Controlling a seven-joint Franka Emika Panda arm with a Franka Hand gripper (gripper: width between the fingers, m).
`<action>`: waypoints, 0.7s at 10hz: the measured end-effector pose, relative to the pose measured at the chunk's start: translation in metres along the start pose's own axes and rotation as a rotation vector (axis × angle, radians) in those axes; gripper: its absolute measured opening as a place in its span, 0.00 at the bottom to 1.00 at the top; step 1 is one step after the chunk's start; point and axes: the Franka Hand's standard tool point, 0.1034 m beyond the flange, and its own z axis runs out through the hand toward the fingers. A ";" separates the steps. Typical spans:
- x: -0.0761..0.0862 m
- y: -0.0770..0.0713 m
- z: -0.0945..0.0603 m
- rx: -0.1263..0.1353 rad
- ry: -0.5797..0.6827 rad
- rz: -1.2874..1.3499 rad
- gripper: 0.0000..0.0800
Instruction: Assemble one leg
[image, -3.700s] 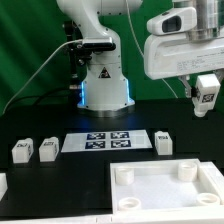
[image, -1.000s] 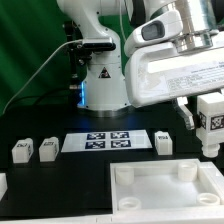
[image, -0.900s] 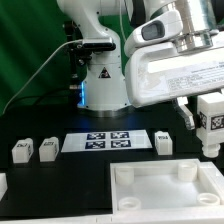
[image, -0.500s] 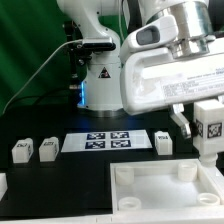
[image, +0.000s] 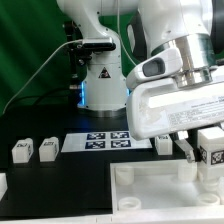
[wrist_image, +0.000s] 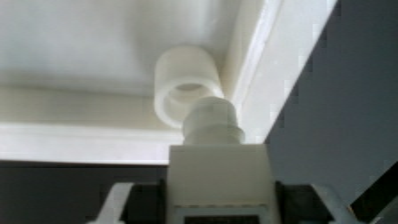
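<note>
- gripper (image: 207, 150) clamped on leg (image: 213, 153), held upright
- leg's at the exterior view's right, over tray's (image: 155, 197) near right corner post, can't tell if touching
- other legs (image: 164, 141) on table (image: 70, 185) w/ marker board (image: 108, 141)

Green backdrop (image: 30, 40), blk table (image: 65, 175).

Arm (image: 175, 55): glossy white shells, rounded and bulky at the joints.
Base (image: 105, 85): white tapered column with a silver-and-black camera (image: 95, 45) near the top, a small triangular warning sticker (image: 101, 73) on the front, and a blue light (image: 84, 97) glowing at the foot.
A thin light grey cable (image: 40, 68) curves in from the exterior view's left.
Gripper (image: 204, 150): boxy white body, light grey fingers (image: 186, 147) underneath.
</note>
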 end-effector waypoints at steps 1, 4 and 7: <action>-0.003 0.001 0.003 0.000 -0.004 0.001 0.36; -0.005 0.007 0.007 -0.004 -0.009 0.006 0.36; 0.000 0.008 0.011 -0.003 0.003 0.007 0.36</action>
